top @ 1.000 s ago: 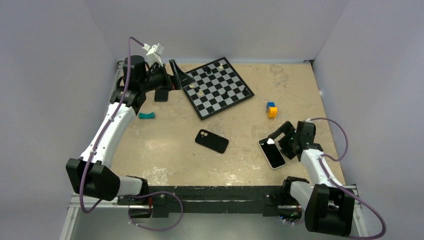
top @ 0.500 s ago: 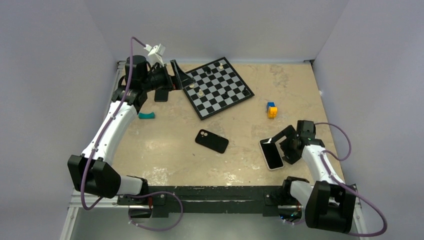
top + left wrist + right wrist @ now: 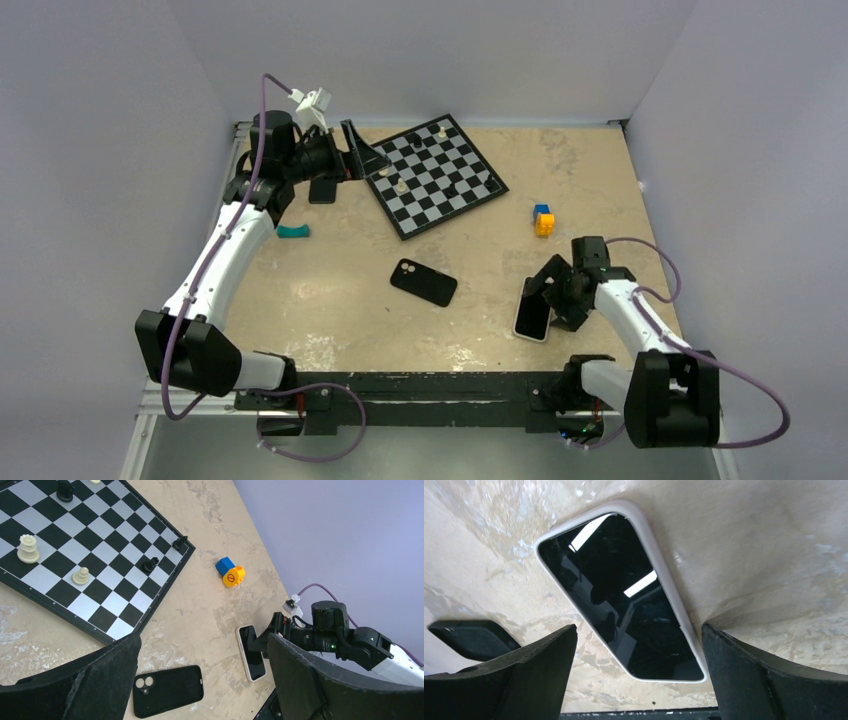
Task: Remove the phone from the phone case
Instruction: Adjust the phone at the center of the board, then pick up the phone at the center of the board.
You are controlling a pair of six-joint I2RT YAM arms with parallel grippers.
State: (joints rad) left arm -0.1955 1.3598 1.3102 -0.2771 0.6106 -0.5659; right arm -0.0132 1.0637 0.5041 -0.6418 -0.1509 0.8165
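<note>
The phone [image 3: 532,310] lies screen up on the table at the near right, its white rim showing; it also shows in the right wrist view [image 3: 624,600] and the left wrist view [image 3: 251,652]. My right gripper [image 3: 556,294] is open and low over it, and the phone's near end lies between the fingers [image 3: 639,628]. The empty black phone case [image 3: 423,282] rests back up at the table's middle, apart from the phone [image 3: 167,691] [image 3: 471,639]. My left gripper [image 3: 345,168] hangs open and empty at the far left beside the chessboard [image 3: 202,640].
A chessboard [image 3: 435,175] with a few pieces sits at the back. A blue and orange toy [image 3: 543,218] stands behind the right gripper, a teal piece [image 3: 293,232] lies at the left. A black rail [image 3: 430,385] runs along the near edge.
My right gripper has swung toward the near edge. The phone has slid left and turned, its far end now leaning the other way. The left arm and the case have stayed put.
</note>
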